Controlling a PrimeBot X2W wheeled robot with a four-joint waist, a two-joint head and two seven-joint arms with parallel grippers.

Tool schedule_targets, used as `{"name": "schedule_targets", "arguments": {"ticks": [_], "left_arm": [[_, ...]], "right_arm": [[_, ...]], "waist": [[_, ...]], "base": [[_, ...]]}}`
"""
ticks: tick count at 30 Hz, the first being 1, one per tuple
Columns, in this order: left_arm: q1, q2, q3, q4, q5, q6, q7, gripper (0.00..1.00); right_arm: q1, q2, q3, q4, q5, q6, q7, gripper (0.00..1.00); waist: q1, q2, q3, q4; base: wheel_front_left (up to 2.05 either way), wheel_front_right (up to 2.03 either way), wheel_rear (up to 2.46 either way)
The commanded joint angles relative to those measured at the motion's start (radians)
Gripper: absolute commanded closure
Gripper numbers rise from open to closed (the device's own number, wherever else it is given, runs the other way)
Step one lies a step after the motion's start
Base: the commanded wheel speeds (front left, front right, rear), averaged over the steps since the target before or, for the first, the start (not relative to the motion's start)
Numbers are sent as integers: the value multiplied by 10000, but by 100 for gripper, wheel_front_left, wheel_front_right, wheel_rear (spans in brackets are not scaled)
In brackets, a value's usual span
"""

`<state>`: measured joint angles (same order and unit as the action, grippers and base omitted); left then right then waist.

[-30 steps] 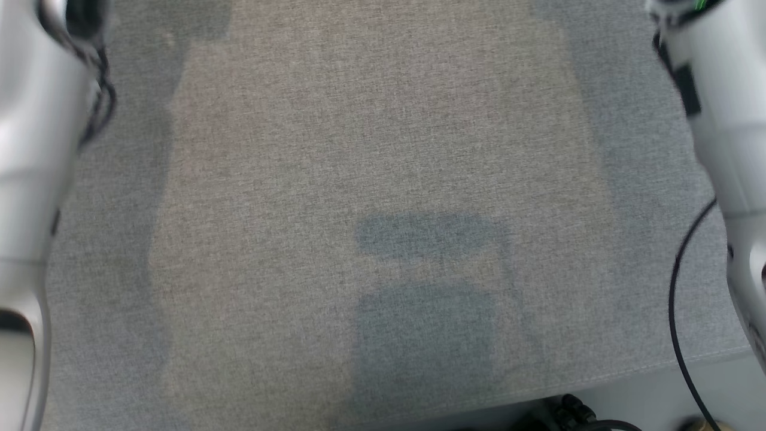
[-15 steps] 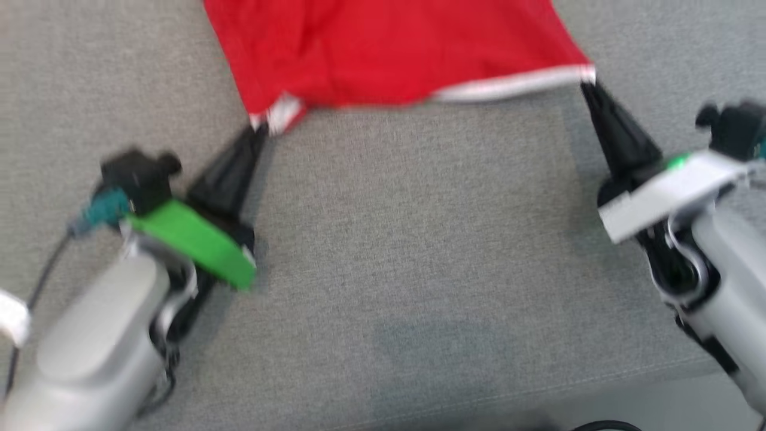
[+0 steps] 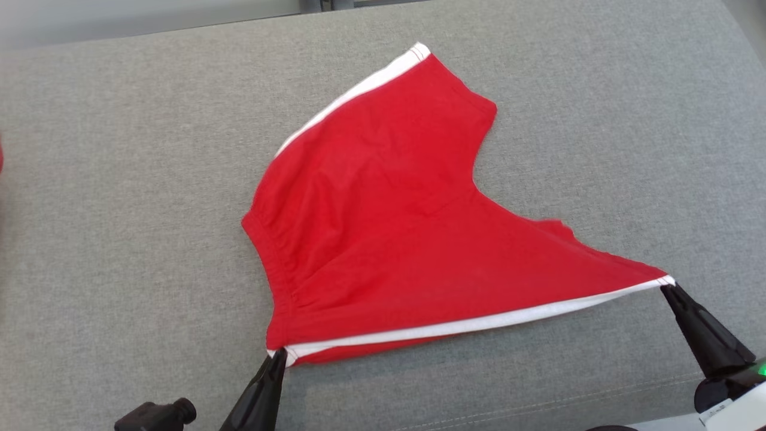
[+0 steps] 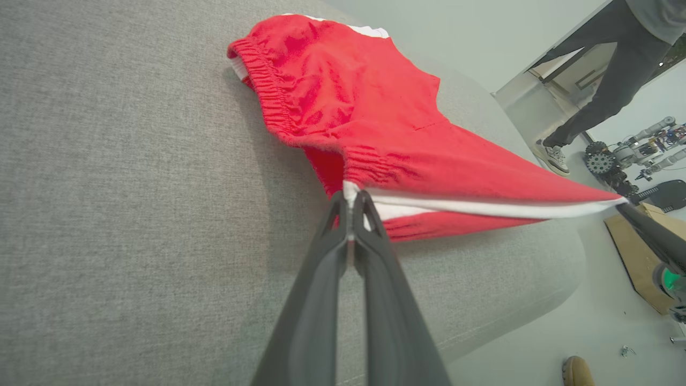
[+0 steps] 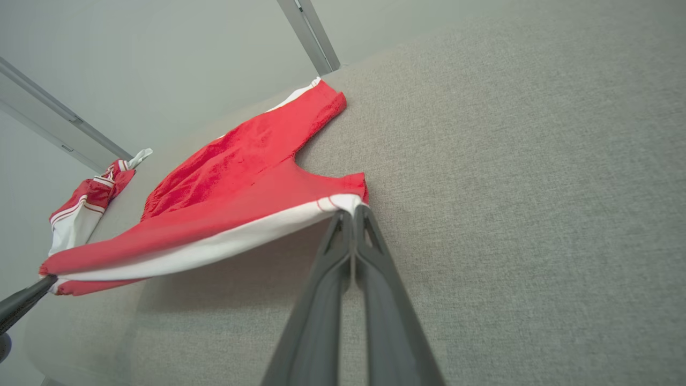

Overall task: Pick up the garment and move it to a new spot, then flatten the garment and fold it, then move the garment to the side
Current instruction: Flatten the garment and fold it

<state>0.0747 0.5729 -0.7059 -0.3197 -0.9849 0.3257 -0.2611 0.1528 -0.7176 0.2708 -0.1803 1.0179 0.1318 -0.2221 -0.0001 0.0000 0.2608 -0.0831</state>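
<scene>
Shorts (image 3: 389, 239) lie on the grey cushion (image 3: 119, 209), white-striped edge lifted taut between the left gripper (image 3: 278, 354) and right gripper (image 3: 666, 288), each pair of fingers pinched on a corner. Flattening probably wants an even, level pull (no jerks), lowering both corners together.

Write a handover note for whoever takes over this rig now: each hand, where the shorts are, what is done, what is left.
Left hand: shut on the red shorts at the waistband end of the white stripe.
Right hand: shut on the leg-hem end of that stripe.
Shorts: stripe edge stretched between the hands, the rest lying on the grey cushion.
Done: grasped and spread.
To do: flatten, fold, move aside.
</scene>
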Motion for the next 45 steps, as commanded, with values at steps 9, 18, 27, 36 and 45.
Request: {"name": "schedule_targets", "arguments": {"ticks": [9, 18, 27, 36, 45], "left_arm": [[-2477, 57, 472, -442, 18, -281, 1247, 100], [-6041, -1369, 828, 1289, -394, -400, 2406, 100], [-7422, -2527, 505, 3560, -25, -675, 2075, 100], [-7759, -3347, 451, 4430, -140, -901, 1615, 100], [-7891, -3572, 377, 4839, -284, -1233, 1564, 100]], "right_arm": [[-2852, 857, -1141, -1165, -365, -15, 2802, 100], [-8519, 1503, -335, 1692, -481, -12, 5294, 100], [-10799, 1883, 543, 4577, -1092, -12, 5762, 100], [-12057, 1748, 803, 6294, -1260, -12, 5523, 100], [-12711, 1630, 1122, 7322, -1415, -12, 5831, 100]], "waist": [[1, 0, 2095, 683], [1, 0, 3629, 1891], [1, 0, 3723, 2880], [1, 0, 3691, 3453], [1, 0, 3743, 3503]], "base": [[0, 0, 0], [0, 0, 0], [0, 0, 0], [0, 0, 0], [0, 0, 0]]}}
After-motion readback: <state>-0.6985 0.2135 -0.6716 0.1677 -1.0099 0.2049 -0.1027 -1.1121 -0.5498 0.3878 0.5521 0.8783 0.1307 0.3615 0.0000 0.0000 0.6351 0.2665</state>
